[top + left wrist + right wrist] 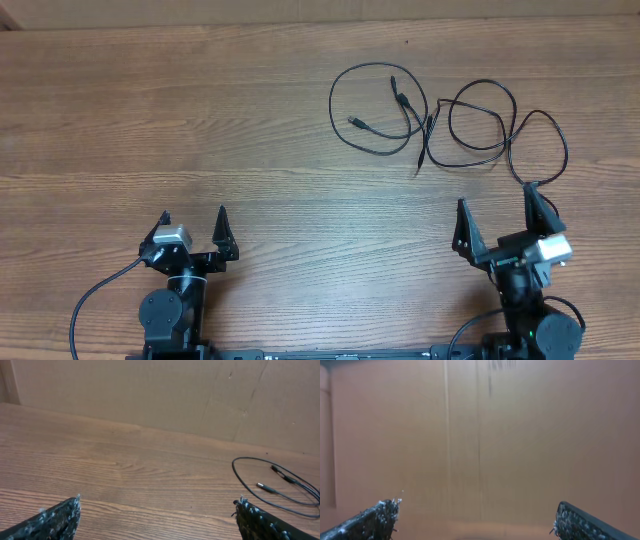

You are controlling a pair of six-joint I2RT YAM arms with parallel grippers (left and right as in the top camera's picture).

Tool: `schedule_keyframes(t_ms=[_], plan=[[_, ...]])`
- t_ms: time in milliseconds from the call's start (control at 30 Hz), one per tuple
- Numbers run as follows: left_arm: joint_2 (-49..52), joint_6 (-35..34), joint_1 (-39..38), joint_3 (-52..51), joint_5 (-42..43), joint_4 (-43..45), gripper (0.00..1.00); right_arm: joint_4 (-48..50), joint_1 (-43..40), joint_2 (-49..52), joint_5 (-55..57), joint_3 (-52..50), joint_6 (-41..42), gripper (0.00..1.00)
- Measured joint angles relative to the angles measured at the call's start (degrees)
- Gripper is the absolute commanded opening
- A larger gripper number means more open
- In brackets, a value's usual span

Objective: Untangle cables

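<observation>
Thin black cables (440, 120) lie tangled in loops on the wooden table at the back right, with small plugs near the middle of the tangle. One loop with a silvery-tipped plug also shows at the right edge of the left wrist view (272, 489). My left gripper (193, 217) is open and empty near the front left, far from the cables. My right gripper (495, 205) is open and empty at the front right, just in front of the nearest cable loop. The right wrist view shows no cable, only a blurred brown wall.
A cardboard wall (150, 395) stands along the table's back edge. The thicker black cable of the left arm (95, 300) curves over the table at the front left.
</observation>
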Motion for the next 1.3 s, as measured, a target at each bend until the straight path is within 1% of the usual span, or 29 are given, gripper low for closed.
schedule_keyframes(t_ms=[100,333,367,1300], plan=[[0.0,0.0,0.0,0.0,0.0,0.02,1.0,-6.8,-0.11,0.02,-0.04,0.0,0.46,1.0],[0.0,0.0,0.0,0.0,0.0,0.0,0.99,-19.45,-0.33,0.02,0.22,0.02,0.83,1.0],[0.0,0.0,0.0,0.0,0.0,0.02,0.99,-20.04,-0.33,0.09,0.44,0.0,0.85,1.0],[0.0,0.0,0.0,0.0,0.0,0.02,1.0,-20.09,-0.33,0.02,2.16,0.0,0.85,1.0]])
